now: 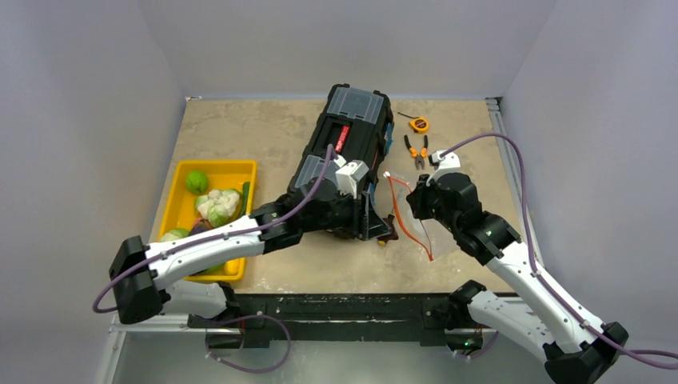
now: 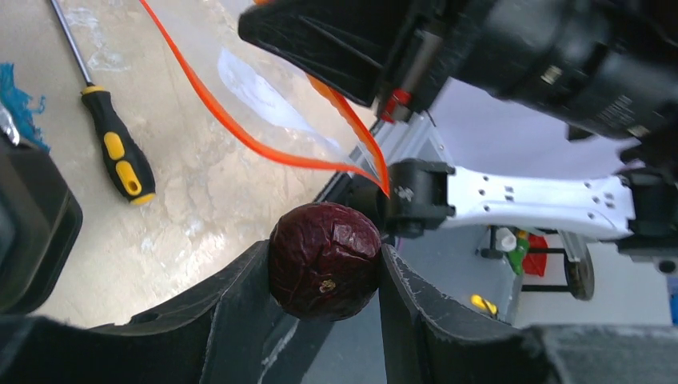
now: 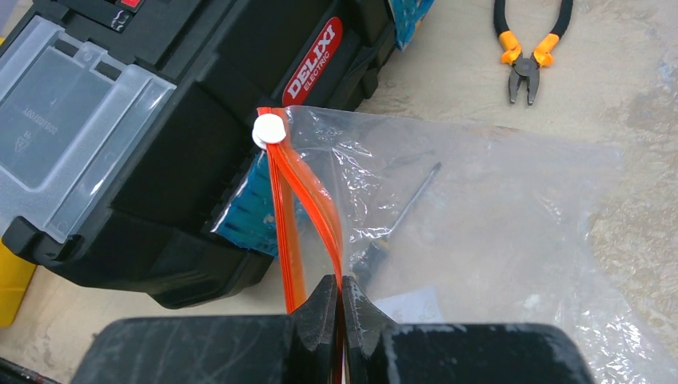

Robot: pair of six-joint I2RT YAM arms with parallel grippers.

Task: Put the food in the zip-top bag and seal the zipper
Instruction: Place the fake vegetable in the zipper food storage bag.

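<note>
Sitting clamped in the left gripper (image 2: 325, 276) is a dark red fruit (image 2: 324, 258), just beside the open mouth of the bag (image 3: 480, 216). The bag hangs above the table (image 1: 264, 136) right of the toolbox (image 1: 356, 128); the right gripper (image 3: 340, 308) is pinched together on its zipper (image 3: 308, 200). More food (image 1: 217, 204) fills the tray (image 1: 232, 166).

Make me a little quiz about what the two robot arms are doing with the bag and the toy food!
1. True or false: the left gripper holds a dark red round food piece.
2. What does the right gripper pinch? A) the pliers B) the orange zipper of the clear bag C) the screwdriver
3. Fill in: the other vegetables lie in the ____ tray.
Key: 1 true; 2 B; 3 yellow.
</note>
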